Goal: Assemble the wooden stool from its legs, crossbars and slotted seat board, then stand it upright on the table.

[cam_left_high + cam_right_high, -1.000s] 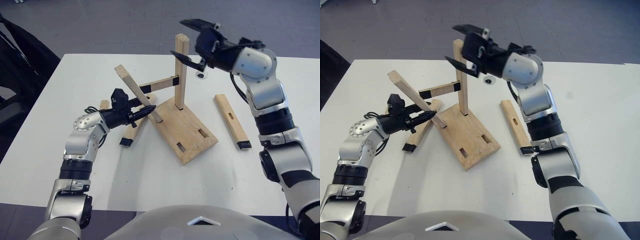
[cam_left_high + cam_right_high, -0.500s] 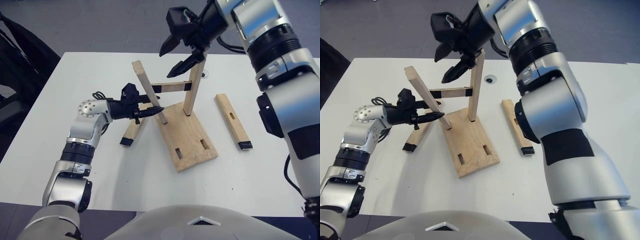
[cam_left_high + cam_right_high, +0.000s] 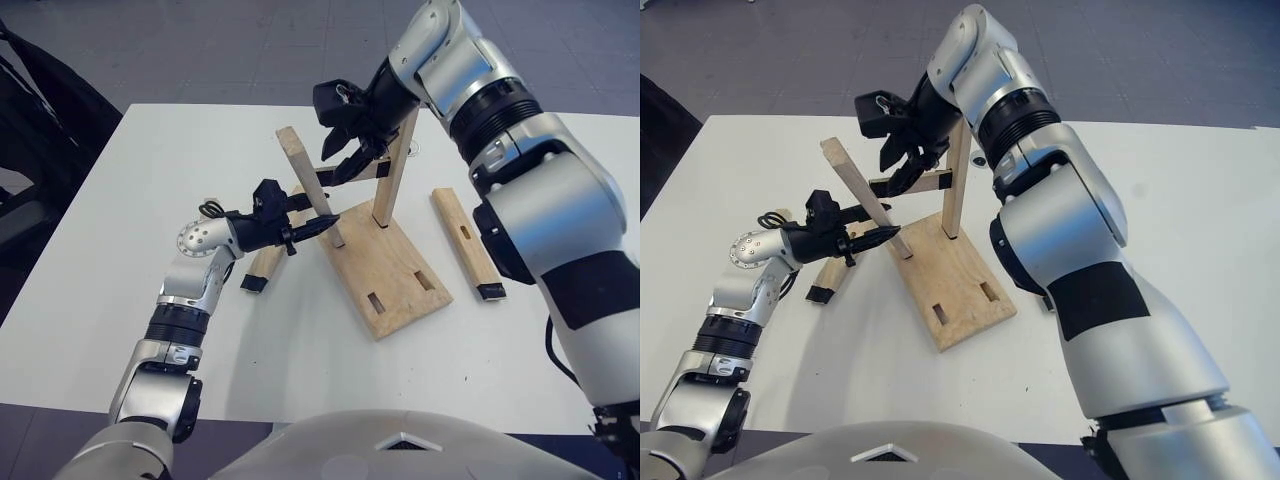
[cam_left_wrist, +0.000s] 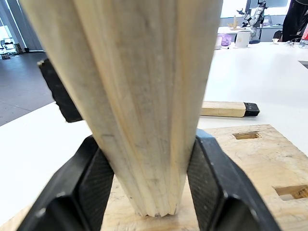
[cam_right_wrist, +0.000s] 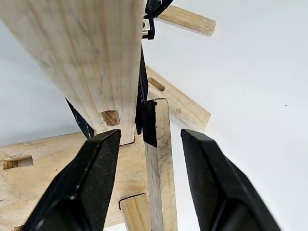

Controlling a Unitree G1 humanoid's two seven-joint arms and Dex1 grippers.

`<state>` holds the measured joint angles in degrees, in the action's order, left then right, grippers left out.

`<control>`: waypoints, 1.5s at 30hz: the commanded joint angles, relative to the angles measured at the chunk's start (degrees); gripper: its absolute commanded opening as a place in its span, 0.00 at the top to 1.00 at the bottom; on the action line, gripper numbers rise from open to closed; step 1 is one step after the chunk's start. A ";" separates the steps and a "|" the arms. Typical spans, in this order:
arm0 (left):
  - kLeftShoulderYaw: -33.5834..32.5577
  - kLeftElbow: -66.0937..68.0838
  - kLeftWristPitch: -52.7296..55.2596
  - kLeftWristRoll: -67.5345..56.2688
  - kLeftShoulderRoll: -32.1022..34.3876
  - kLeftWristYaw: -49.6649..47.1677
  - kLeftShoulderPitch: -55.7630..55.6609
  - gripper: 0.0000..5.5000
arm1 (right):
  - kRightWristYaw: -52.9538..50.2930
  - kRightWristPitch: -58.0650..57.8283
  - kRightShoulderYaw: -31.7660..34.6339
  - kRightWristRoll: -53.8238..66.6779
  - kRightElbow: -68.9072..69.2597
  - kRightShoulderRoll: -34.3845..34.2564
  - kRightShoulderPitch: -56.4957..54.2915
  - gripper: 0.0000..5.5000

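The slotted seat board [image 3: 400, 285] lies flat on the white table. A tilted leg [image 3: 305, 180] and an upright leg [image 3: 393, 170] stand in it, and a crossbar [image 3: 358, 172] with black ends is fixed to the upright leg only. My left gripper [image 3: 322, 224] is shut on the tilted leg [image 4: 144, 86] just above the board [image 4: 250, 159], one finger [image 4: 91, 183] on each side. My right gripper [image 3: 343, 153] is open and straddles the crossbar [image 5: 159, 159], with its fingers [image 5: 96, 187] apart on either side, close to the tilted leg [image 5: 82, 57].
One loose leg [image 3: 465, 245] lies on the table right of the board. Another wooden piece [image 3: 262, 265] lies under my left forearm. A round cable hole [image 3: 413, 148] sits behind the upright leg. Open table surface lies in front of the board.
My right gripper has come down from the upright leg's top and leftward to the crossbar. The board and both legs have turned and shifted right. My left gripper stays shut on the tilted leg.
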<state>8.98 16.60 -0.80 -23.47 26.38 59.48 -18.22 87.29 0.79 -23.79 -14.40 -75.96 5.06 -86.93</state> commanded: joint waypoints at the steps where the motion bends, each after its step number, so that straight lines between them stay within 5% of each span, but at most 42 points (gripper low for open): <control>1: 4.00 2.30 1.42 5.69 0.38 1.69 2.22 0.63 | -0.65 -1.21 0.72 -1.42 -0.88 -0.01 -0.78 0.72; 7: 4.74 1.39 2.54 5.18 0.45 2.68 1.63 0.63 | -4.48 -3.11 2.06 -2.51 -1.44 -0.45 0.03 0.91; 45: 1.62 0.30 3.08 3.95 1.31 1.47 4.80 0.63 | -6.94 -2.68 6.08 -4.21 -1.31 1.95 0.16 0.91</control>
<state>8.48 15.39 0.89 -23.47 26.53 59.74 -17.62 82.66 -1.48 -18.65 -18.50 -77.18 4.44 -86.17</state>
